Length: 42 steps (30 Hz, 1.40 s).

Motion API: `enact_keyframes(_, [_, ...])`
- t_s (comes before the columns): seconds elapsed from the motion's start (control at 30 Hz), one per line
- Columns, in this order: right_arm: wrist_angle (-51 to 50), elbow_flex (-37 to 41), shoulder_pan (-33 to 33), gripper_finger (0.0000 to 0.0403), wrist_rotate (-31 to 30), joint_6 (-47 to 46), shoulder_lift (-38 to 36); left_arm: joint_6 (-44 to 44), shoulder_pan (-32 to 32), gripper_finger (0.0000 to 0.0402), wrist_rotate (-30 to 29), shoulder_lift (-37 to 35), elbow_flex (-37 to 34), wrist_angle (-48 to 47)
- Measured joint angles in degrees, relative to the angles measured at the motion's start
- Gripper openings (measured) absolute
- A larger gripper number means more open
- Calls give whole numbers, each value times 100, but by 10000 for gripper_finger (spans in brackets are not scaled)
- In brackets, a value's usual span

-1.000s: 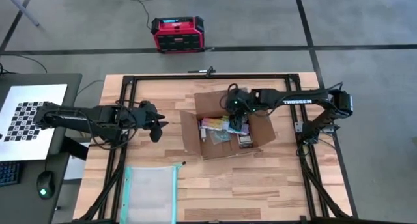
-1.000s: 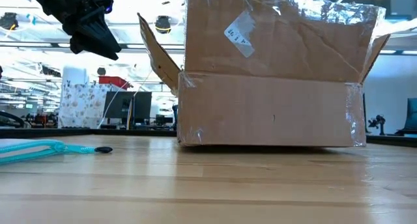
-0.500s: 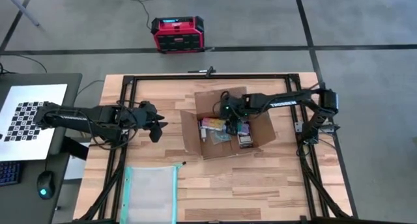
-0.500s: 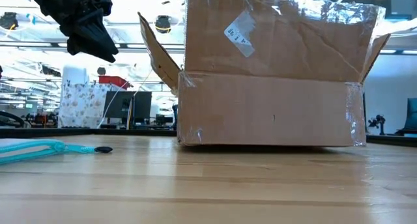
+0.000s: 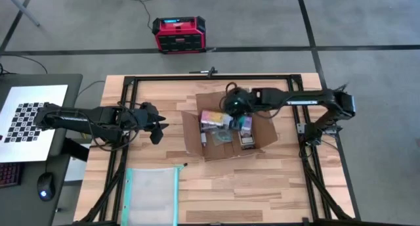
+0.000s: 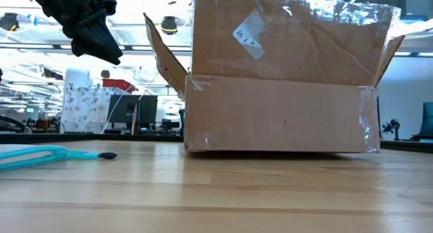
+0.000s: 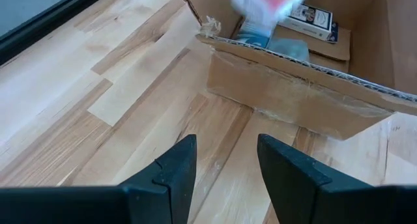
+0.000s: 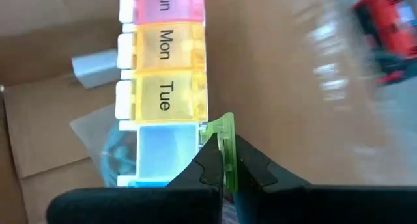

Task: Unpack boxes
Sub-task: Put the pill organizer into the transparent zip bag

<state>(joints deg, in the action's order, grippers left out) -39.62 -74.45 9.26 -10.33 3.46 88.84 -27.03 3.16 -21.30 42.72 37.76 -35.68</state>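
Note:
The brown cardboard box stands open at the table's middle, its bottom on the wood. My right gripper is over the box's opening, shut on a many-coloured weekly pill organiser with lids marked Sun, Mon and Tue. My left gripper hangs open above the table, left of the box, with nothing between its fingers. A dark small carton and a clear bag lie inside the box. My right gripper pinches a thin green piece on the organiser's long side, beside the blue compartment, between its two fingers. The fingers come slanting down from the table's right. The organiser is lifted off the box's contents and reaches away from the fingertips.
A clear teal-edged pouch lies flat near the front left. A red and black case stands on the floor beyond the far edge. Black frame rails border the table. Bare wood shows between my left gripper and the box.
My right gripper dipped into the box, shut on the pill organiser and rose with it. The organiser, which lay on the box's contents, now hangs lifted and has shifted a little toward the far edge.

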Motion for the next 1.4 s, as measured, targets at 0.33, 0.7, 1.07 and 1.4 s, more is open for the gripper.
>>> enact_keyframes(0.33, [-1285, -1469, -957, 1, -1358, -525, -1029, 540, 10, 146, 370, 0, 5, 10])
enact_keyframes(0.7, [-1918, -1402, -2917, 0, -1453, -1356, -1815, 367, 755, 146, 625, 744, 956, -1077])
enact_keyframes(1.07, [-2200, -240, -4839, 0, -1570, -2607, -1971, -2714, 1762, 146, 825, 2391, 2435, -2409])
enact_keyframes(1.4, [-1878, 1029, -5786, 0, -1738, -3314, -1990, -6224, 3182, 146, 1084, 3472, 2780, -2217])
